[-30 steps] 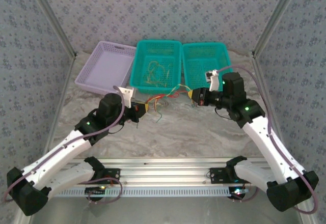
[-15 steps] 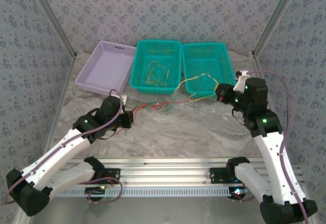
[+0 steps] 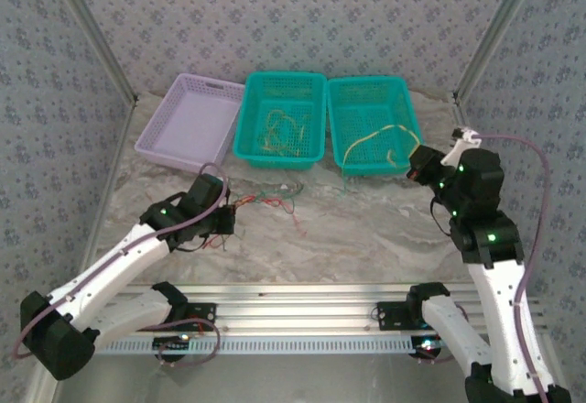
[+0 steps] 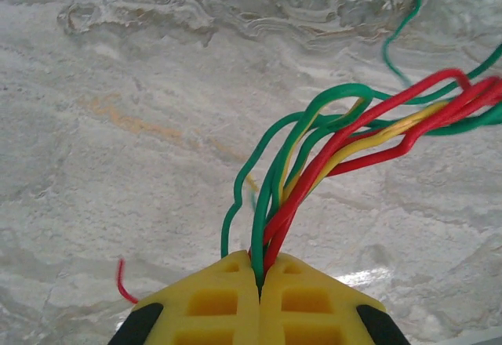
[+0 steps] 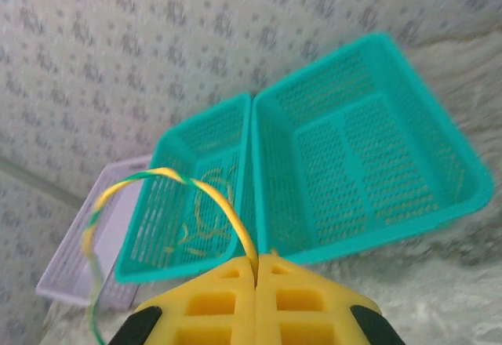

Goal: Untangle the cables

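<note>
The cables [image 4: 329,157] are a bundle of green, red and yellow wires, and my left gripper [image 4: 259,270] is shut on their ends just above the marble table. From above, that bundle [image 3: 267,200] trails right from the left gripper [image 3: 229,215] across the table. My right gripper [image 5: 256,263] is shut on one yellow-green cable [image 5: 223,200]. This cable [image 3: 385,136] arcs from the right gripper [image 3: 417,167] over the right teal basket [image 3: 337,128], apart from the bundle.
The middle teal basket [image 3: 245,119] holds several yellowish wires [image 3: 279,128]. A lilac basket [image 3: 156,133] stands at the back left. The three baskets sit side by side against the far wall. Metal frame posts rise at both sides.
My right gripper has swung right and drawn the yellow-green cable out of the bundle. My left gripper has sunk toward the table, and the remaining wires have slackened onto it.
</note>
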Controlling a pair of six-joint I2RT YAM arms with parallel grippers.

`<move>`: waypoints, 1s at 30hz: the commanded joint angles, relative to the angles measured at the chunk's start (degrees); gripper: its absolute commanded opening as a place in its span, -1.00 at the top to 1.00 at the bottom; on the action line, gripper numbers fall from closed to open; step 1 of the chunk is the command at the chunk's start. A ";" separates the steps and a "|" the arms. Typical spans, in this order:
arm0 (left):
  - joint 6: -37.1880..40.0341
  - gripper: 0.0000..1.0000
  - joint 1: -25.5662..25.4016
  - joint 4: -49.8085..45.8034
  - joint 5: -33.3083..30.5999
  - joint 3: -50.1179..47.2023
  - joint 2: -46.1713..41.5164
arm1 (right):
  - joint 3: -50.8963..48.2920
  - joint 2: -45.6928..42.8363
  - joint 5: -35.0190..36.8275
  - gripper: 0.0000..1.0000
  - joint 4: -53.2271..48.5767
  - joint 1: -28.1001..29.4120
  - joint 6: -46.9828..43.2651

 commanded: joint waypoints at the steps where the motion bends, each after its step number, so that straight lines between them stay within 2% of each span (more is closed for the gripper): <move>1: -0.42 1.00 0.05 -1.63 -1.34 0.24 -0.09 | 2.16 -1.62 6.22 1.00 -1.91 -0.59 0.09; 4: -0.18 1.00 0.04 -1.00 -0.97 0.35 -0.73 | 2.40 1.11 -1.69 1.00 1.78 -0.53 1.50; 9: 0.68 1.00 0.04 -0.21 0.48 0.63 -2.55 | 4.89 10.62 -12.83 1.00 6.59 0.49 3.87; 19: 3.01 1.00 -1.19 0.63 3.75 2.48 -3.98 | 20.30 33.38 -5.60 1.00 8.50 14.28 -3.00; 23: 4.09 1.00 -1.26 0.13 5.83 3.93 -5.68 | 28.57 45.48 -7.02 1.00 7.55 15.08 -3.88; 30: 9.53 1.00 -1.20 -4.58 1.70 6.10 -10.38 | 48.50 67.24 -7.35 1.00 0.53 16.50 -4.27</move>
